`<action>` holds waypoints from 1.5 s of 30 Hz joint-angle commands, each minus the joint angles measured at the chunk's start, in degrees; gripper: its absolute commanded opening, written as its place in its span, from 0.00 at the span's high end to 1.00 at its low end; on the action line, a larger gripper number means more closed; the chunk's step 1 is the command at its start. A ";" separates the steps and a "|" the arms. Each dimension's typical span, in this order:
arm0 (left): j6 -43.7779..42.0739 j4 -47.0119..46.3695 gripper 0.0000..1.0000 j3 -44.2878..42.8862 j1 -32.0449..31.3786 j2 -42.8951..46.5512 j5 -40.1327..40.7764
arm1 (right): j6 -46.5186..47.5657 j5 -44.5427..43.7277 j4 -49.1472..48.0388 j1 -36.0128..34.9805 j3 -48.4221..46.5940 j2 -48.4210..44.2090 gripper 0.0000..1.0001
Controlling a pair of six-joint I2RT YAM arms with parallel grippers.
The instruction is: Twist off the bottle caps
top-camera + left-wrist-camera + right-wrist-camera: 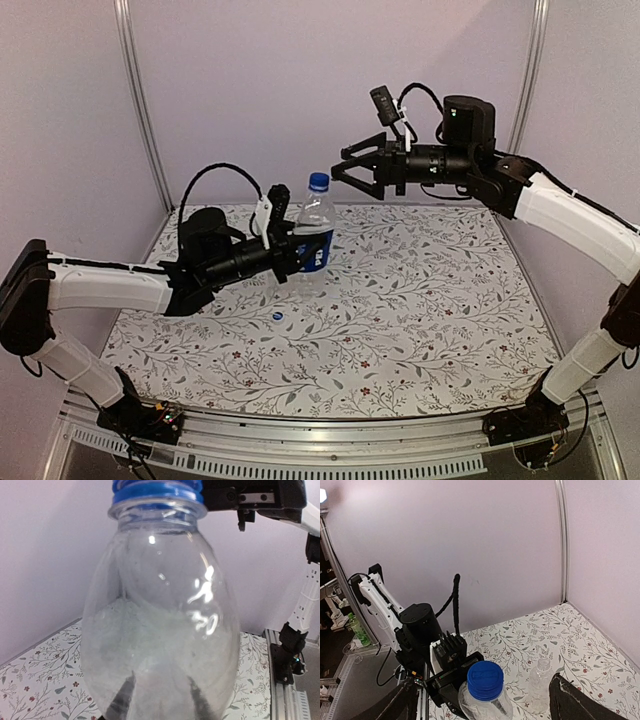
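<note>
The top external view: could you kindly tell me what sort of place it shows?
Most likely a robot lab test cell, not a home. The left arm and right arm are bolted to an aluminium rail, plain lilac enclosure walls surround them, and a floral tablecloth covers the work surface.

two bottles: one labelled bottle (pixel 316 225) and one plain bottle (pixel 540 680). two blue caps: one screwed-on cap (pixel 319 181), one loose cap (pixel 278 314). two arms: left arm (pixel 100 285), right arm (pixel 580 215). two grippers: left gripper (pixel 300 258), right gripper (pixel 342 166). one flowered cloth (pixel 420 320).
</note>
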State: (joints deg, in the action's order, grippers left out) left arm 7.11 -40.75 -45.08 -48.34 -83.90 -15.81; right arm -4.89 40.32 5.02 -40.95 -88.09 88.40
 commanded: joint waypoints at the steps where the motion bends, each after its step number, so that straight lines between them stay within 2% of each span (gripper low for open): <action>1: -0.59 0.16 0.73 -0.62 -1.24 0.16 6.71 | -5.28 -12.15 -0.39 -2.15 -1.73 0.74 0.11; 4: -1.02 0.23 0.72 -0.76 -1.88 -0.01 8.63 | -5.68 -17.33 1.51 -3.95 -3.74 2.42 0.12; 13: -2.01 0.40 0.72 -1.15 -2.42 -0.90 9.39 | -6.58 -17.97 2.71 -6.30 -7.17 6.65 0.20; 22: -2.61 0.76 0.72 -1.07 -2.49 -0.99 9.87 | -5.69 -16.73 3.73 -6.95 -8.13 8.21 0.43; 32: -2.73 0.85 0.72 -0.99 -2.63 -0.74 10.10 | -5.53 -15.92 4.21 -7.09 -8.07 8.80 0.53; 42: -2.90 1.18 0.72 -0.87 -2.61 -0.40 10.45 | -5.41 -14.75 4.08 -7.05 -7.97 8.81 0.73; 45: -3.12 1.28 0.72 -0.86 -2.62 -0.39 10.32 | -4.93 -14.28 4.06 -7.12 -7.81 8.64 0.82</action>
State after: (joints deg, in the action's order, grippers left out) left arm 4.84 -39.11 -45.08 -50.15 -84.40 -5.63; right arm -10.39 24.77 9.23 -47.70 -94.56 96.77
